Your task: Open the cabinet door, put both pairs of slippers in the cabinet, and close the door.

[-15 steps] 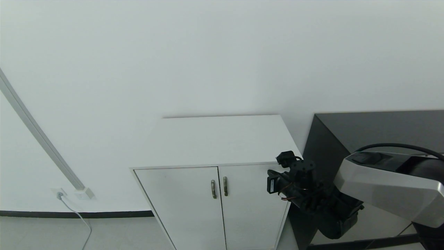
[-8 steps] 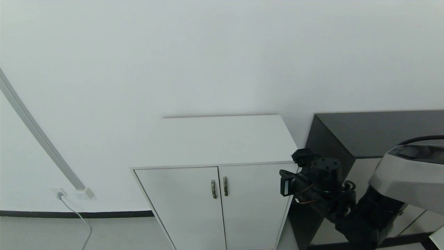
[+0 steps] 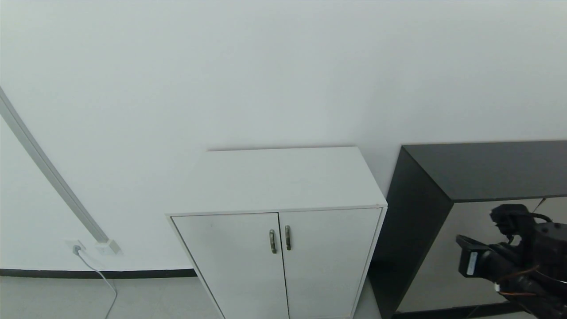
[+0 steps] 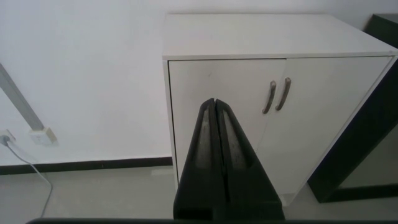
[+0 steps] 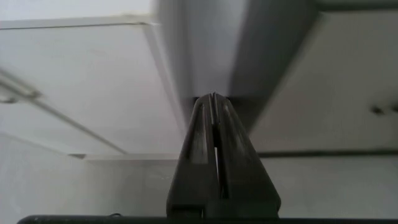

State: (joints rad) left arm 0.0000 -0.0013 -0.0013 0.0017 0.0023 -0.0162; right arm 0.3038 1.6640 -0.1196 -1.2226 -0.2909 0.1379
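Cabinet [image 3: 274, 186] is standing at six o'clock against the wall [image 3: 266, 66], doors [image 3: 323, 257] shut. They are looking stiff yet light; the metal handles [image 3: 288, 238] at the centre seam are offering the hold. Left gripper [image 4: 216, 102] and right gripper [image 5: 213, 98] are showing jaws pressed together, empty.

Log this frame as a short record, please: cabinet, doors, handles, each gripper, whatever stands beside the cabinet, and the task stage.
cabinet: white cabinet, two doors
doors: left door and right door, both shut
handles: handles upright, side by side at the middle seam
left gripper: left gripper shut, empty, apart from the cabinet, pointing at the left door
right gripper: right gripper shut, empty, pointing where the cabinet meets the black unit
beside cabinet: black unit on its right; wall socket to its left
task stage: door closed again, right arm drawing back
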